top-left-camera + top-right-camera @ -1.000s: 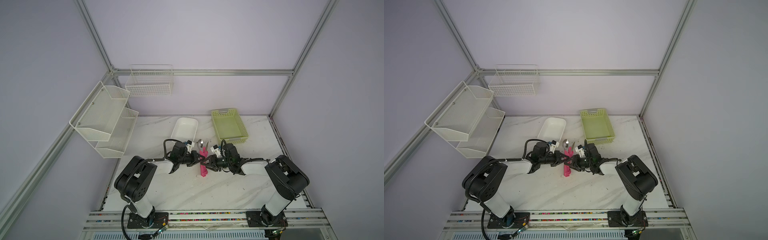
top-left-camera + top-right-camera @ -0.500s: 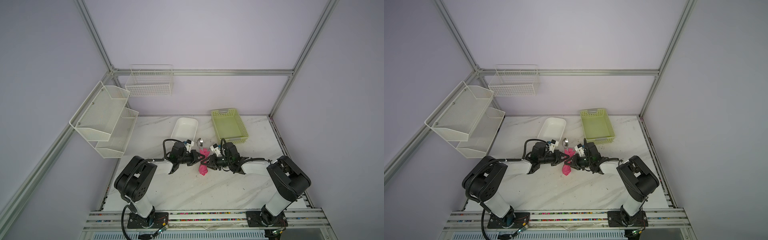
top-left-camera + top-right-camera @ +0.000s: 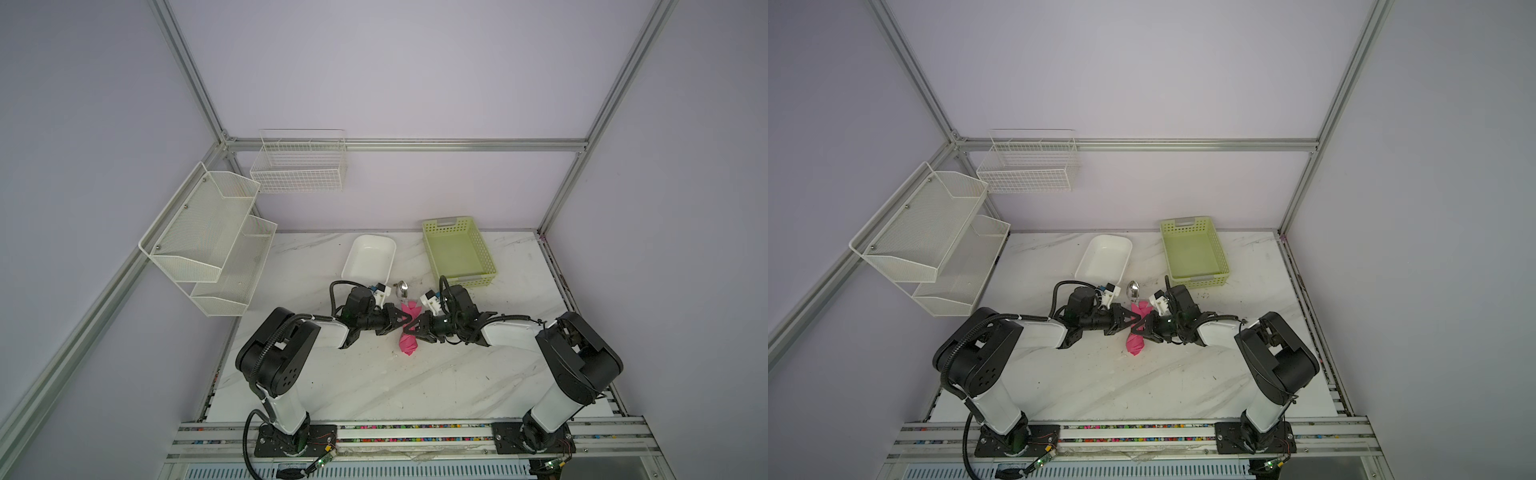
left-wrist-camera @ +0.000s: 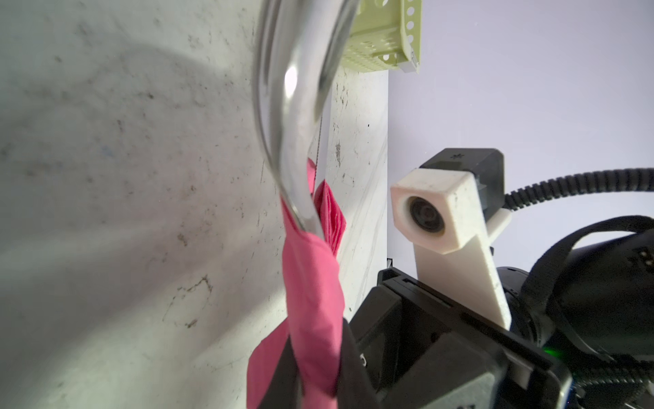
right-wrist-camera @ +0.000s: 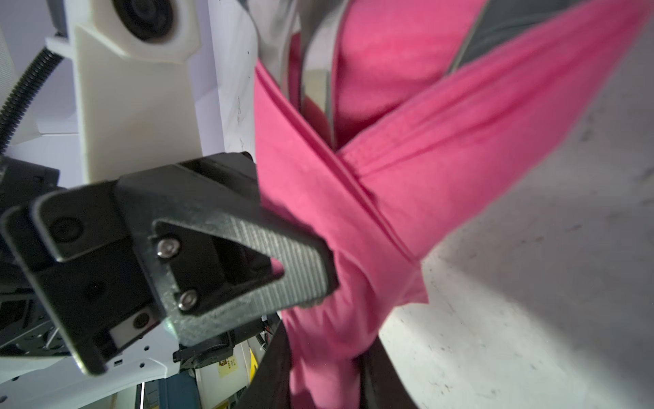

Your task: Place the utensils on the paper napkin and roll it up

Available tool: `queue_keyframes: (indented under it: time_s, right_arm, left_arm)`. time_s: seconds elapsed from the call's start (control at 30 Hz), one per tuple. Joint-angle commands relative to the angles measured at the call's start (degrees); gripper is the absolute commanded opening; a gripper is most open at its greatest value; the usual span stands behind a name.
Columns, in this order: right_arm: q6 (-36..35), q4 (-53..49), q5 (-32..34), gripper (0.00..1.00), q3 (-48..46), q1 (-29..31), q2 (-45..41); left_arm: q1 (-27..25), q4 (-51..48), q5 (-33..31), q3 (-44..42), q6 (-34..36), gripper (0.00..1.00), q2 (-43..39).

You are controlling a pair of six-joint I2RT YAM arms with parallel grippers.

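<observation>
Bimanual napkin roll, closing stage. The napkin [image 3: 406,345] lies mid-bench [image 3: 374,382] as a narrow pink bundle, near the white tray [image 3: 368,259] and green basket [image 3: 457,253] but apart from both. The spoon [image 3: 401,286] bowl sticks out of its far end, while the handles are hidden inside. The fork cannot be picked out with certainty.

The left gripper [image 3: 407,323] and right gripper [image 3: 409,332] meet tip to tip over the bundle's middle. In each wrist view the pink paper [image 4: 311,283] runs between that arm's own dark jaws, so both pairs appear pinched on the napkin, not spread.

The right wrist view shows two flaps [image 5: 389,184] crossing loosely over the metal. The wrap is judged gathered rather than tight.

Step in hand, as judged: finishing the roll. To do it well:
- One pair of jaws should anchor the bundle while the other turns the free flap around it.
- Pressure should be light, since thin paper tears under a hard pinch or a pull.
- The motion should run across the handles, never along them, or the spoon may slide out of the open end.
- Release should be one side at a time, with the seam facing down.
</observation>
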Motion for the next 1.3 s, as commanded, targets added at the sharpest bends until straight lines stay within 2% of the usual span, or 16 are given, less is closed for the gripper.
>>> queue_keyframes:
  time_s: [0.0, 0.1, 0.23, 0.53, 0.8, 0.83, 0.9, 0.97, 1.07, 1.27]
  right_arm:
    - [-4.9, -2.9, 1.4, 0.0, 1.9, 0.3, -0.3]
    - [-5.9, -4.0, 1.4, 0.0, 2.4, 0.7, 0.5]
    - [-6.9, -4.8, 1.5, 0.0, 3.0, 1.4, 1.5]
    - [-7.4, -5.0, 1.6, 0.0, 3.3, 2.5, 3.3]
    - [-8.1, -9.9, 5.2, 0.0, 4.0, 2.5, 4.0]
    - [-8.1, -10.2, 5.4, 0.01, 3.9, 2.5, 4.0]
    - [-8.0, -10.8, 5.5, 0.12, 3.8, 2.5, 4.4]
    - [-8.0, -12.0, 6.2, 0.16, 3.8, 2.4, 4.3]
    - [-7.9, -13.1, 6.3, 0.28, 3.6, 2.5, 3.4]
    - [-7.1, -15.9, 8.4, 0.38, 3.9, 1.3, -0.3]
  left_arm:
    - [0.3, -0.8, 1.4, -2.3, 1.5, 0.21, 1.6]
    - [0.3, -0.6, 2.3, -2.1, 1.5, 0.32, 2.8]
    - [0.3, -0.5, 3.0, -1.5, 1.2, 0.4, 4.3]
    - [0.1, 4.5, 5.0, -1.6, -2.0, 0.42, 8.7]
    - [0.1, 2.3, 2.4, -3.3, -2.3, 0.41, 8.4]
    - [0.1, 0.7, 2.0, -3.0, -1.9, 0.41, 8.3]
    - [0.1, -4.5, 0.2, -2.3, -0.5, 0.39, 8.1]
    - [0.1, -9.9, -1.8, -1.4, 1.2, 0.38, 7.9]
    - [0.1, -17.2, -3.6, 0.5, 4.1, 0.37, 7.7]
    - [0.1, -24.9, -5.9, 2.7, 7.0, 0.37, 7.4]
